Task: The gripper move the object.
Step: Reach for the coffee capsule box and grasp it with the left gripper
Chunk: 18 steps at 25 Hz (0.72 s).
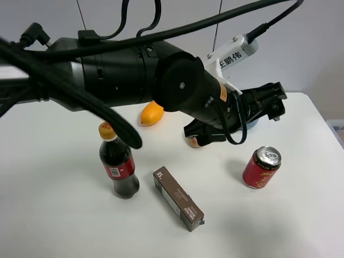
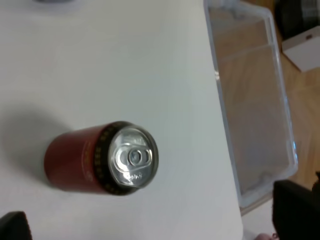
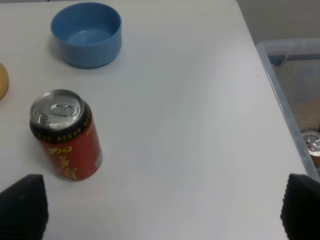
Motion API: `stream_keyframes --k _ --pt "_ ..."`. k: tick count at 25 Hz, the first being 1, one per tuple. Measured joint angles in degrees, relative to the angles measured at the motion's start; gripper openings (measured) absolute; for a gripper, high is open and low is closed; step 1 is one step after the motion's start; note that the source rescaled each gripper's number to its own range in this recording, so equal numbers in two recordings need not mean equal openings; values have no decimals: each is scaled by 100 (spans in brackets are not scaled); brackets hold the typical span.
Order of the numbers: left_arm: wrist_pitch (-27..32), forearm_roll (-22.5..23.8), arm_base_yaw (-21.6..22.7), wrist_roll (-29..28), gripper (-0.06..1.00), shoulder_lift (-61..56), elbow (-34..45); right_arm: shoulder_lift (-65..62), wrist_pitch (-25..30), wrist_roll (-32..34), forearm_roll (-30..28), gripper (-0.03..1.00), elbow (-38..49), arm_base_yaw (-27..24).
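Note:
The object, a long dark-brown carton with white print, lies flat near the table's front middle, between the cola bottle and the red can. It shows in neither wrist view. My left gripper, a black claw on a thick black arm, reaches across to the right back of the table, well behind the carton. In the left wrist view its fingers stand wide apart at the frame's corners, open and empty. My right gripper is open and empty too, its fingertips wide apart. It is out of the exterior view.
A cola bottle with a yellow cap stands left of the carton. A red can stands to its right. An orange fruit lies behind. A blue bowl sits at the back right. A clear plastic bin stands beyond the table's right edge.

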Motion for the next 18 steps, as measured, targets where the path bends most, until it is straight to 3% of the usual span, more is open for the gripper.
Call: stream_keyframes --k 5,9,12,16,18 --pt "-166 355 -5 38 95 45 0 0 0 0 2 100 0 0" --pt "-206 288 -38 808 95 45 0 0 0 0 2 100 0 0" --pt "-219 -319 -38 2131 95 45 0 0 0 0 2 100 0 0" --pt "-224 -1651 -38 4140 95 45 0 0 0 0 2 100 0 0" --pt "-267 -2277 -38 4723 95 45 0 0 0 0 2 100 0 0"
